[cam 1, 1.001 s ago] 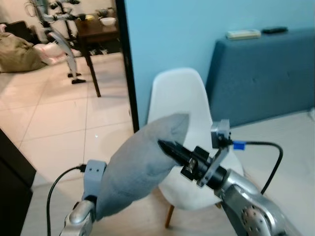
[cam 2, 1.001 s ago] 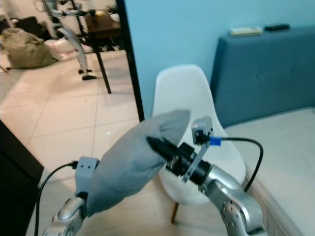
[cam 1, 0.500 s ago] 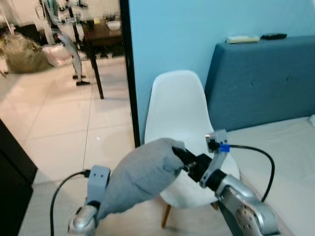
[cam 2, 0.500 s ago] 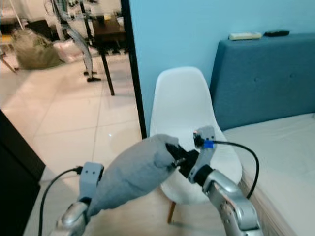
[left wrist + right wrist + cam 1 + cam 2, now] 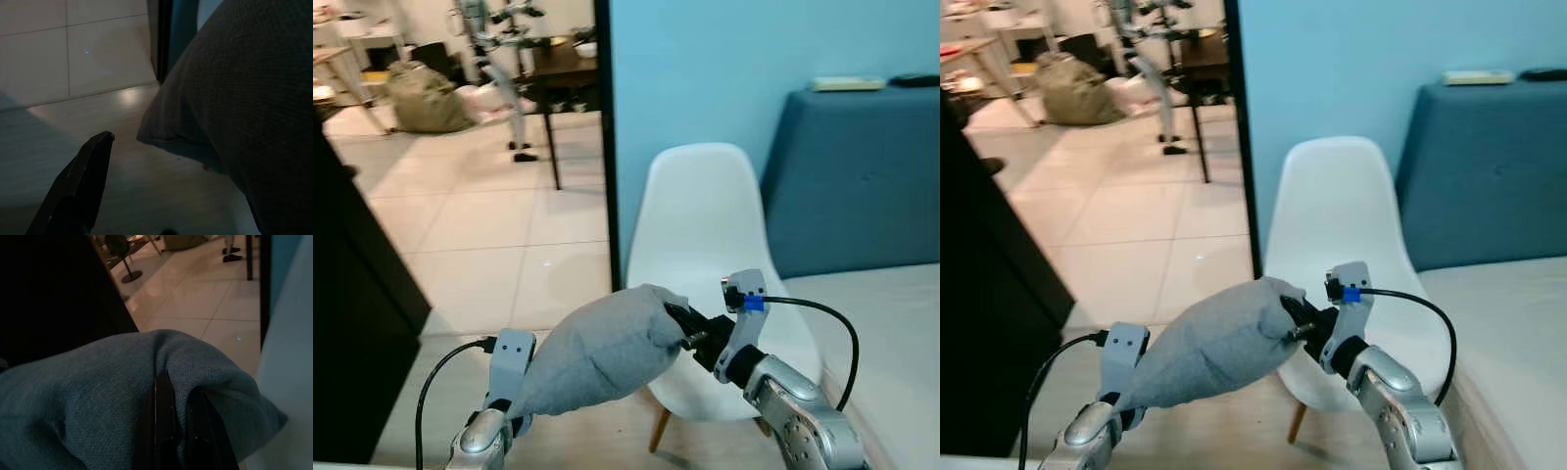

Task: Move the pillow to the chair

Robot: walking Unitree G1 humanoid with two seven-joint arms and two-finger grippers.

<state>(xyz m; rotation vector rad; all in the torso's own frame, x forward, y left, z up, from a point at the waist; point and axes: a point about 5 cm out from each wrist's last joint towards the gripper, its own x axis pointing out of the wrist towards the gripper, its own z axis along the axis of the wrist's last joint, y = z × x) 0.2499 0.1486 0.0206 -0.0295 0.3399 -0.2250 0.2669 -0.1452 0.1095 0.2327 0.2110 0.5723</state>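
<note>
Your right claw (image 5: 1291,318) is pinched shut on one end of the grey pillow (image 5: 1209,343); your left claw (image 5: 514,416) carries the other end, grip unclear. The pillow hangs between them, just before the white chair (image 5: 1332,225).

Bright, soft head views, dim shadowed wrist views, mild blur

Both silver arms raised in front of the body, wrists angled inward

The right gripper (image 5: 680,328) reaches in from the lower right, its black fingers (image 5: 164,421) pinched together on grey cloth. The left gripper (image 5: 1126,406) sits low at the left, mostly hidden; one black finger (image 5: 80,183) shows free in its wrist view, its grip unclear
</note>
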